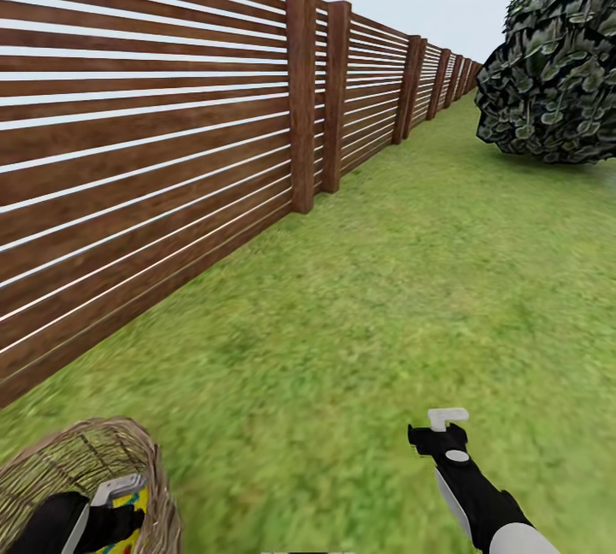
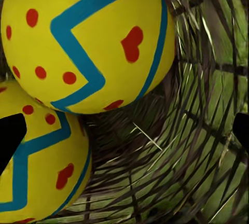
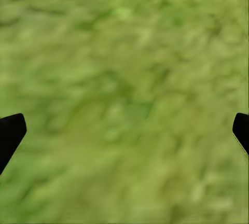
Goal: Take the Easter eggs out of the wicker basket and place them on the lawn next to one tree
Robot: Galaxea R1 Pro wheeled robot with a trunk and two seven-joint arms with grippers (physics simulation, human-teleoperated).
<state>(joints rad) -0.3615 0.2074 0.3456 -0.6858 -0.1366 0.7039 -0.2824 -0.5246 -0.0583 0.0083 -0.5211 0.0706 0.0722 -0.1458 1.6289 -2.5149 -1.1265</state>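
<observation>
Down inside the wicker basket (image 1: 128, 443) the left end effector (image 2: 124, 130), fingers apart, faces two Easter eggs (image 2: 83, 37) lying just ahead, off-centre; the right end effector (image 1: 438, 434) hangs open over lawn (image 1: 385, 280)

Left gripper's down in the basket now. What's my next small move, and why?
Probably ease the left gripper toward the nearer egg until the open fingertips straddle it, then close. The left wrist view shows two eggs inside the wicker basket, with the jaws apart and holding nothing. The other egg sits farther in. The right gripper hangs open over the lawn.
</observation>
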